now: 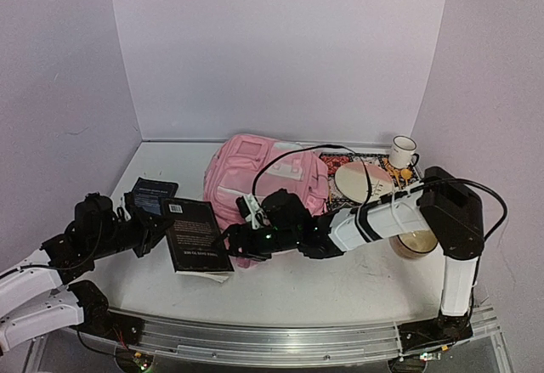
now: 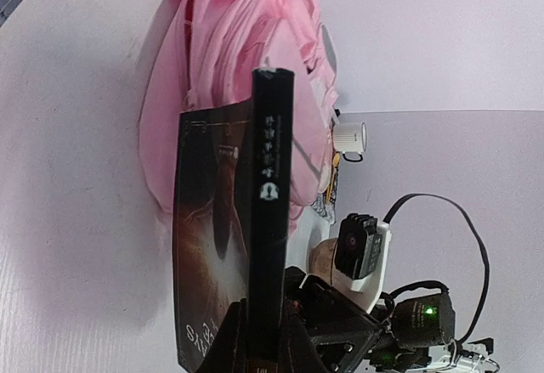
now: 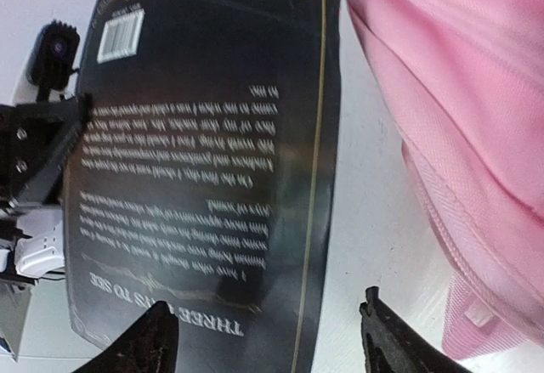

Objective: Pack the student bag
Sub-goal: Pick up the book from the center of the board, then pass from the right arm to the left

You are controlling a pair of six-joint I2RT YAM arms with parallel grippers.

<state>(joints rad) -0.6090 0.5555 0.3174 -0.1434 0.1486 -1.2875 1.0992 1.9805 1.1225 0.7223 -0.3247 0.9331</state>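
White table (image 1: 357, 292) between pale walls, with the large soft pink fabric student bag (image 1: 255, 169) lying at its middle toward the back. Left fingers (image 1: 160, 227) are clamped on the left edge of a black paperback book (image 1: 197, 235), back cover up, just in front of the bag. Right fingers (image 1: 235, 240) stand wide apart at the book's right edge, gripping nothing.

Pink student bag (image 1: 255, 173) w/ pale white-pink patches. Book (image 3: 204, 178): blk back cover, white txt, thin gold border lines, white barcode patch; front dark w/ orange glow. Mug (image 1: 404, 150) white. Table (image 1: 340, 279) white. My right fingers (image 3: 153, 339) blk, right arm (image 1: 382, 220) white & blk.
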